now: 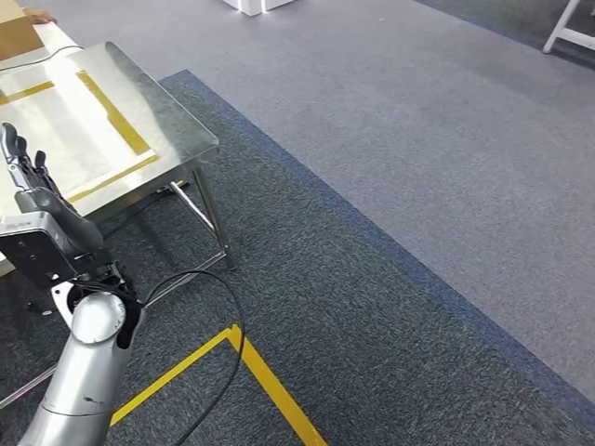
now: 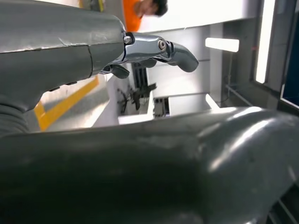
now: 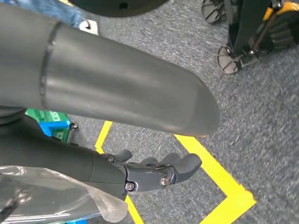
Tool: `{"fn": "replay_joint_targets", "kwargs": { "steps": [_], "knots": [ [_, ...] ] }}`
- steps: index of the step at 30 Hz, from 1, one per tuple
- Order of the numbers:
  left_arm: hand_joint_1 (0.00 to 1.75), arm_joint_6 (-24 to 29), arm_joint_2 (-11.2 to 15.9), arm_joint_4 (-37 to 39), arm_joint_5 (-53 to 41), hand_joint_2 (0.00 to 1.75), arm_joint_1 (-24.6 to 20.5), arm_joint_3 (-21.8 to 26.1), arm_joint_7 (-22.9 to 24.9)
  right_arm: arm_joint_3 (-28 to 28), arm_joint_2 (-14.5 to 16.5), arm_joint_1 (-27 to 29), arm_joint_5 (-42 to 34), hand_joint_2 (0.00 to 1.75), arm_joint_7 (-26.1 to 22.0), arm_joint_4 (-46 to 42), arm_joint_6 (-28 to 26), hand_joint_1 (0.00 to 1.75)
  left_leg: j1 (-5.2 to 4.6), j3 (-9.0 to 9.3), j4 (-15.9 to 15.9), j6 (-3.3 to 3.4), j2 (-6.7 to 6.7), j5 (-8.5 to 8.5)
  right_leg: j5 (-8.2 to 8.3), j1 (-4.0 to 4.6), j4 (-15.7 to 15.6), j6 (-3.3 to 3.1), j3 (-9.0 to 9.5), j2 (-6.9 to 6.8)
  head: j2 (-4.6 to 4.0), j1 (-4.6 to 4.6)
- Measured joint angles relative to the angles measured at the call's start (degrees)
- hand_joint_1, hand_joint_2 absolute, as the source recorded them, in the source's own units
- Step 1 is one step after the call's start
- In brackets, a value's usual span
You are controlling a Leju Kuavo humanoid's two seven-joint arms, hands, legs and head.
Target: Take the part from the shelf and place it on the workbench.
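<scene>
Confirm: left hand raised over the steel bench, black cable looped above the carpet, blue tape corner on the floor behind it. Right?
One slip: the tape corner is yellow, not blue, as the head view shows. The rest holds: the left hand is raised over the steel bench, and the black cable loops above the carpet in front of the tape.

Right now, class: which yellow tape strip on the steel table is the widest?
The diagonal strip crossing the steel table; the far-left strip and the near-edge strip are thin lines.
</scene>
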Motion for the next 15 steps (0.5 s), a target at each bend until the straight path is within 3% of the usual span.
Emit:
{"fn": "replay_joint_targets", "kwargs": {
  "steps": [2, 4, 6, 8, 10, 11, 12, 15],
  "knots": [
    [0.00, 0.1, 0.1, -0.1, 2.0, 0.00, 0.1, 0.0, -0.6, 0.0, 0.1, 0.1, 0.4, 0.00, 0.2, 0.0, -0.4, 0.00, -0.01, 0.82, -2.3, 0.22, -1.11, 0.03, 0.23, -0.12, 0.2, 0.77, -0.67, 1.01, 0.00, 0.03],
    [0.00, 0.2, 0.1, -0.1, 3.7, 0.00, 0.2, 0.1, -1.5, 0.1, 0.3, 0.5, 0.8, 0.00, 1.5, 0.0, -0.6, 0.00, -0.05, 0.85, -2.8, 0.71, -0.18, 0.26, 0.40, -0.35, 0.1, 1.53, -1.23, 1.50, 0.00, 0.04],
    [0.00, 0.3, 0.2, -0.1, 4.4, 0.00, 0.2, 0.2, -2.3, 0.1, 0.4, 0.9, 1.3, 0.00, 3.5, 0.0, -0.7, 0.00, 0.12, 0.96, -3.3, 1.44, 0.99, 0.61, -1.05, -0.22, 2.1, 2.00, -2.55, -0.47, 0.01, 0.36],
    [0.00, 0.4, 0.3, -0.1, 4.6, 0.00, 0.8, 0.3, -3.0, 0.1, 0.4, 1.1, 1.8, 0.00, 5.5, 0.0, -0.7, 0.00, 0.07, 0.91, -3.4, 1.84, 2.35, 0.72, -4.46, -0.16, 8.6, 2.28, -5.74, -3.34, 0.02, 0.78],
    [0.00, 0.4, 0.4, -0.1, 5.2, 0.00, 1.8, 0.3, -3.4, 0.2, 0.4, 1.4, 2.3, 0.00, 6.9, 0.0, -0.7, 0.00, -0.05, 0.83, -3.4, 1.93, 3.86, 0.67, -6.79, -0.26, 15.1, 2.53, -8.74, -4.37, 0.02, 0.91],
    [0.00, 0.1, 0.4, -0.1, 6.0, 0.00, 2.2, 0.3, -3.5, 0.4, 0.4, 1.6, 2.6, 0.00, 7.2, 0.0, -0.7, 0.00, -0.07, 0.81, -3.4, 1.94, 4.57, 0.63, -6.57, -0.28, 15.7, 2.61, -8.97, -4.58, 0.02, 0.95],
    [0.00, -0.6, 0.5, 0.0, 7.2, 0.00, 2.7, 0.3, -3.5, 0.5, 0.4, 1.8, 2.8, 0.00, 7.2, 0.0, -0.6, 0.00, -0.07, 0.83, -3.4, 1.91, 5.19, 0.59, -5.37, -0.29, 14.2, 2.63, -8.02, -4.82, 0.02, 1.01],
    [0.00, -4.7, 1.1, 0.0, 11.4, 0.00, 3.9, 0.3, -3.5, 1.2, 0.2, 2.0, 3.4, 0.00, 5.0, -0.1, -0.8, 0.00, -0.27, 0.94, -3.3, 1.43, 6.74, 0.33, -1.17, -0.01, 2.9, 2.24, -1.74, -7.39, 0.01, 1.12]
  ]
}}
